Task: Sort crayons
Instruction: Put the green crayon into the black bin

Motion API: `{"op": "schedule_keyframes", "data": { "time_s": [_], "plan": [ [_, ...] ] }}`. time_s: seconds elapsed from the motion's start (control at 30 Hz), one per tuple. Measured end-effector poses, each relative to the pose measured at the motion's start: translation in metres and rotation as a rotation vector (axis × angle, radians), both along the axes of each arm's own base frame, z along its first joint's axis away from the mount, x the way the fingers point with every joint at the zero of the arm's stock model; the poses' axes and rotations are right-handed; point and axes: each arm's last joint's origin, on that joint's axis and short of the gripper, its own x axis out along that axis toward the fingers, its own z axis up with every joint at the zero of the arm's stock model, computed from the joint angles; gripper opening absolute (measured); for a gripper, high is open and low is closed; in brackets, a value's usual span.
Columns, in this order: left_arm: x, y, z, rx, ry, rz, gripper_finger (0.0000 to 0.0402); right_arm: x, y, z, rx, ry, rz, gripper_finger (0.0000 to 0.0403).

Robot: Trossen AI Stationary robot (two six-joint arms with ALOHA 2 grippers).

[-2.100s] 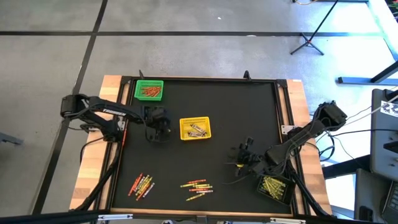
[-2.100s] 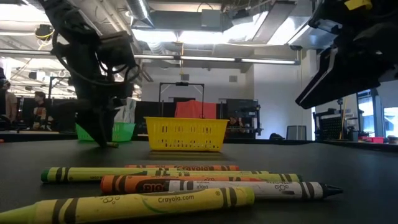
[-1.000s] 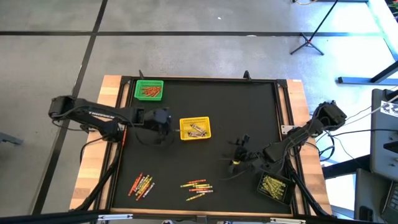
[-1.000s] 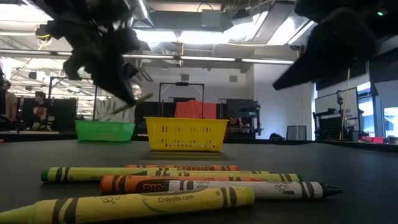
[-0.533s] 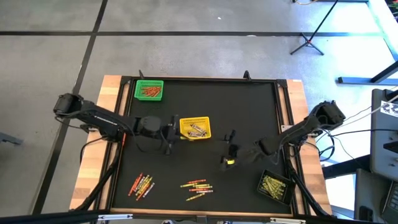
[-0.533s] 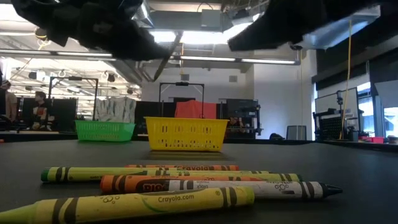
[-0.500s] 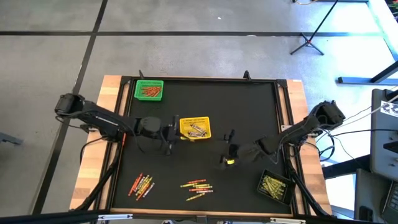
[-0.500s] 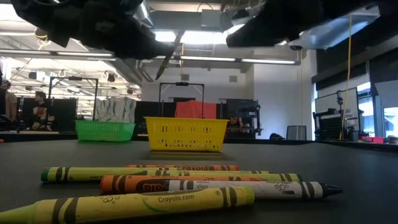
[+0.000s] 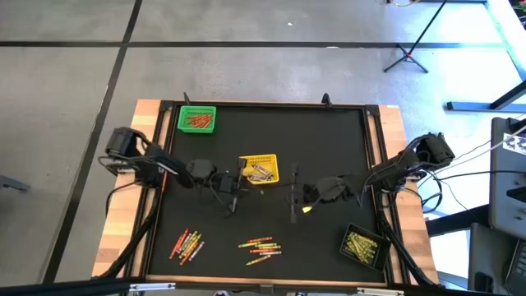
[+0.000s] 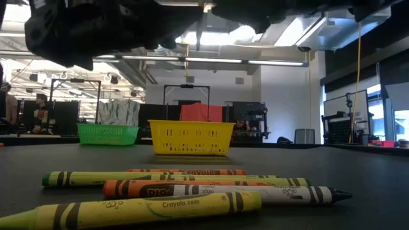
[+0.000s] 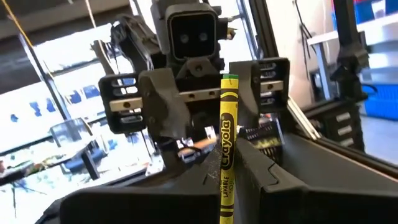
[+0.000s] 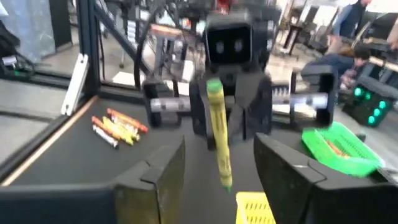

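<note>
Left gripper clenching yellow crayon at frame centre; right gripper facing it, fingers spread.

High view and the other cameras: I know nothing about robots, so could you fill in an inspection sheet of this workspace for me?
Surface: black table, wooden strips at its sides.
Job's things: loose crayons in two piles near the front edge; more in the green basket, yellow basket and black basket.
Clutter: nothing seen.
Grippers: left gripper shut on a yellow crayon, held upright above the table; right gripper faces it, fingers open.
Cables: loose cables beside the right arm's base.
Surroundings: grey floor, a tripod stand; people far behind.
</note>
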Motion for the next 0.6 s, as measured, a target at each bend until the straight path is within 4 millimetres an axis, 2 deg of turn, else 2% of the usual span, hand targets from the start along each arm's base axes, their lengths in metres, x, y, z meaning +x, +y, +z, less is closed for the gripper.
{"op": "schedule_keyframes", "data": {
  "time_s": [0.3, 0.47, 0.6],
  "plan": [
    [0.011, -0.001, 0.001, -0.035, -0.065, 0.011, 0.0008, 0.001, -0.002, 0.009, -0.009, -0.094, 0.010, 0.0182],
    [0.014, -0.002, 0.004, -0.041, -0.067, 0.010, 0.0008, 0.004, -0.010, 0.011, -0.002, -0.109, 0.041, 0.0181],
    [0.014, -0.002, 0.004, -0.042, -0.065, 0.010, 0.0008, 0.005, -0.012, 0.011, -0.003, -0.112, 0.041, 0.0152]
  ]
}}
